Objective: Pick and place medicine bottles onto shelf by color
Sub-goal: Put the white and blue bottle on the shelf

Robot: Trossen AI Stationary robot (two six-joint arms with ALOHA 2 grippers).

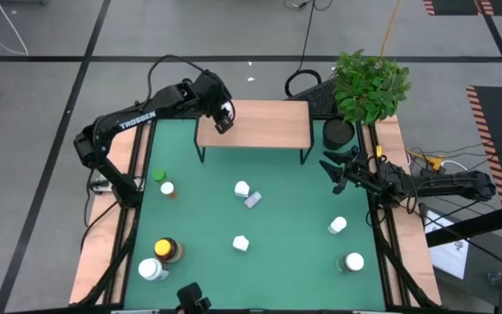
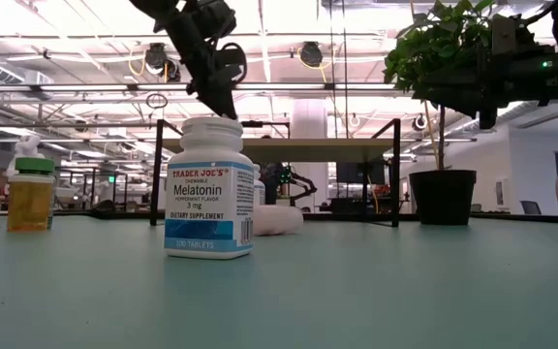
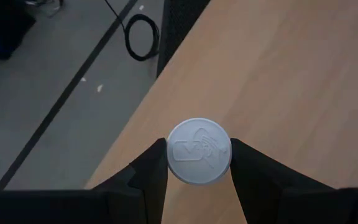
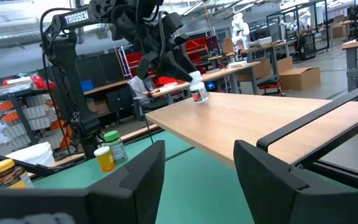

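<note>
My left gripper (image 1: 223, 120) hangs over the left end of the shelf (image 1: 260, 124), a light wooden top on thin black legs, shut on a small white-capped bottle (image 4: 197, 93) with a red label. Whether the bottle's base touches the shelf top I cannot tell. On the green mat stand or lie a green bottle (image 1: 158, 175), an orange one (image 1: 167, 188), a lilac one (image 1: 253, 200), an amber yellow-lidded one (image 1: 166, 249) and several white ones (image 1: 240, 243). My right gripper (image 1: 331, 170) waits open at the mat's right edge, right of the shelf. My left gripper pinches the bottle's round white cap (image 3: 174, 155) between its two fingers, one finger (image 3: 153, 168) on each opposite side of the rim. The fingers come slanting down from above at the shelf's left end. The bottle stands roughly upright below them.
A potted plant (image 1: 369, 85) stands off the shelf's right end, beside my right arm. Close to the low camera stands a white Melatonin bottle (image 2: 209, 189), with a green-capped bottle (image 2: 30, 194) to its left. Wooden side boards (image 1: 103, 253) border the mat.
</note>
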